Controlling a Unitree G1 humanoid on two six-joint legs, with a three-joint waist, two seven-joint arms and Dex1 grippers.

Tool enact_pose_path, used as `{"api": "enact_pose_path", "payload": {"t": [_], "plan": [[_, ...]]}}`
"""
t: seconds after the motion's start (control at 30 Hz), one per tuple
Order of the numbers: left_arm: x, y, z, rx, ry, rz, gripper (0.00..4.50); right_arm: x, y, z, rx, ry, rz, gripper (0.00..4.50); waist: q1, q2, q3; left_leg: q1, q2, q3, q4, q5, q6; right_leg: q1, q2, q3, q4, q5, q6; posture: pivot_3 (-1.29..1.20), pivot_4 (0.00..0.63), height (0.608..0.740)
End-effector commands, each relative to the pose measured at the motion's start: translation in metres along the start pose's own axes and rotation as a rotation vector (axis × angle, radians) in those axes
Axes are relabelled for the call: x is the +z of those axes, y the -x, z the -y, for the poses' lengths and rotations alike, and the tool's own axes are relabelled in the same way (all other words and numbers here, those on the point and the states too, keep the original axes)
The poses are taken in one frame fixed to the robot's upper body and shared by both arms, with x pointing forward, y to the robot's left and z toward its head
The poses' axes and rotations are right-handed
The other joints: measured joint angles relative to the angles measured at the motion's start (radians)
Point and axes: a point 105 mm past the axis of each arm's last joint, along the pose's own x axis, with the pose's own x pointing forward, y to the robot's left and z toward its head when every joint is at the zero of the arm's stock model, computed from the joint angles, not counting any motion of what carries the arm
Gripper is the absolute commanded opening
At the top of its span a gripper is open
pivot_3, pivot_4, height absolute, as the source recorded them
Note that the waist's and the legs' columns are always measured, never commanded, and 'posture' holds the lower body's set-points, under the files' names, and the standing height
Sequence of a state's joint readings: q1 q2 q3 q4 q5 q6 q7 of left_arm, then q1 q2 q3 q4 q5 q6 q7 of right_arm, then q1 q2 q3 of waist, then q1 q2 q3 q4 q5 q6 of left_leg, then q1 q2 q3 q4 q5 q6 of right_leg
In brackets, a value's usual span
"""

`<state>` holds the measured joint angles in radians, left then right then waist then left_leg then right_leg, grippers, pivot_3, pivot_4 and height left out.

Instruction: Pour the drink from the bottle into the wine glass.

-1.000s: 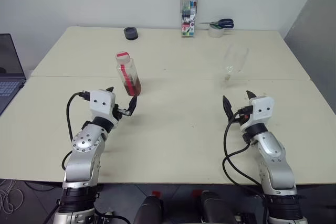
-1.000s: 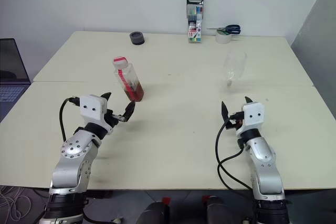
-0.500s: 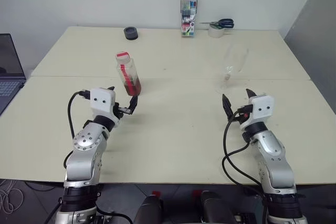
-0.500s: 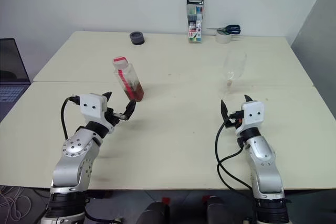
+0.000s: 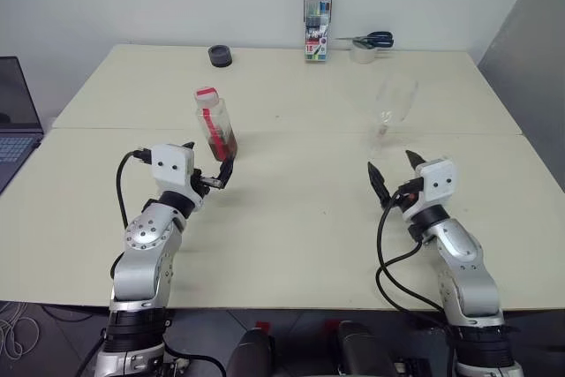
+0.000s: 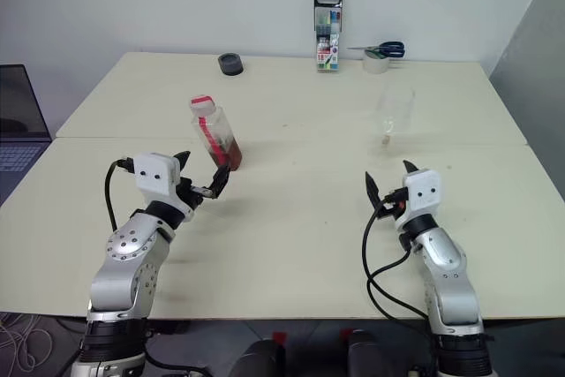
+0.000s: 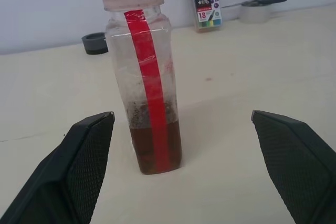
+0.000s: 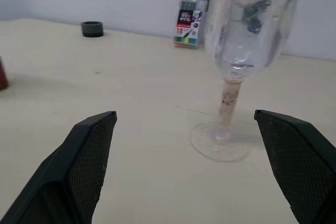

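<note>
Both grippers stand wide open and hold nothing. The left gripper (image 5: pixel 205 168) hovers just short of the bottle (image 5: pixel 215 124), not touching it. The bottle stands upright on the table (image 5: pixel 291 218), capped, the drink (image 7: pixel 155 149) filling its lower part, a red strip down its side. The right gripper (image 5: pixel 393 170) faces the glass (image 5: pixel 391 110), which stands upright beyond it, apart. At the far edge stand a pen pack (image 5: pixel 317 23) marked "18", a tape roll (image 5: pixel 362 51) with scissors (image 5: pixel 371 39) on it, and a dark round thing (image 5: pixel 220 56). A laptop (image 5: pixel 16 121) sits at far left.
</note>
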<state>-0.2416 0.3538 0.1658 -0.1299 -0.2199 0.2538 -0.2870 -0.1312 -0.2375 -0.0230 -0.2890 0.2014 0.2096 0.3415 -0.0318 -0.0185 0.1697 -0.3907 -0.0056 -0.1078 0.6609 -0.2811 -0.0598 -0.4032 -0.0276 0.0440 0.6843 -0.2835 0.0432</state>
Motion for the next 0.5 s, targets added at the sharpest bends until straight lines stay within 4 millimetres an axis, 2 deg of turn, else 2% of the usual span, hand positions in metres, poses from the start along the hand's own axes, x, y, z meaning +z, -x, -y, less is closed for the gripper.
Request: {"api": "enact_pose_path", "payload": {"t": [0.03,0.23,0.37,0.5], "plan": [[0.009,-0.008,-0.005,0.029,0.001,0.03,4.47,0.036,-0.004,-0.03,0.212,-0.061,0.065,4.5,0.0,0.0,0.0,0.0,0.0,0.0,0.0,0.0,0.0,0.0,0.0,0.0,0.0,0.0,0.0,0.0,0.15,0.74],[0.01,-0.018,-0.009,0.045,0.019,0.017,4.47,0.052,0.006,-0.06,0.496,-0.132,-0.01,4.5,0.0,0.0,0.0,-0.001,0.0,-0.001,0.0,0.0,0.0,0.0,0.0,-0.001,-0.001,0.0,0.0,0.0,0.15,0.74],[0.01,-0.026,-0.007,0.042,0.021,0.01,4.47,0.056,0.011,-0.068,0.599,-0.124,-0.044,4.5,0.0,0.0,0.0,-0.001,-0.001,-0.001,0.001,0.0,0.0,0.0,0.0,-0.001,-0.001,0.0,0.0,0.0,0.15,0.74],[0.012,-0.034,-0.005,0.027,0.025,0.013,4.47,0.058,0.009,-0.067,0.62,-0.092,-0.051,4.5,0.0,0.0,0.0,-0.001,0.0,-0.001,0.001,0.0,0.0,0.0,0.0,-0.001,-0.001,0.0,0.0,0.0,0.15,0.74]]}}
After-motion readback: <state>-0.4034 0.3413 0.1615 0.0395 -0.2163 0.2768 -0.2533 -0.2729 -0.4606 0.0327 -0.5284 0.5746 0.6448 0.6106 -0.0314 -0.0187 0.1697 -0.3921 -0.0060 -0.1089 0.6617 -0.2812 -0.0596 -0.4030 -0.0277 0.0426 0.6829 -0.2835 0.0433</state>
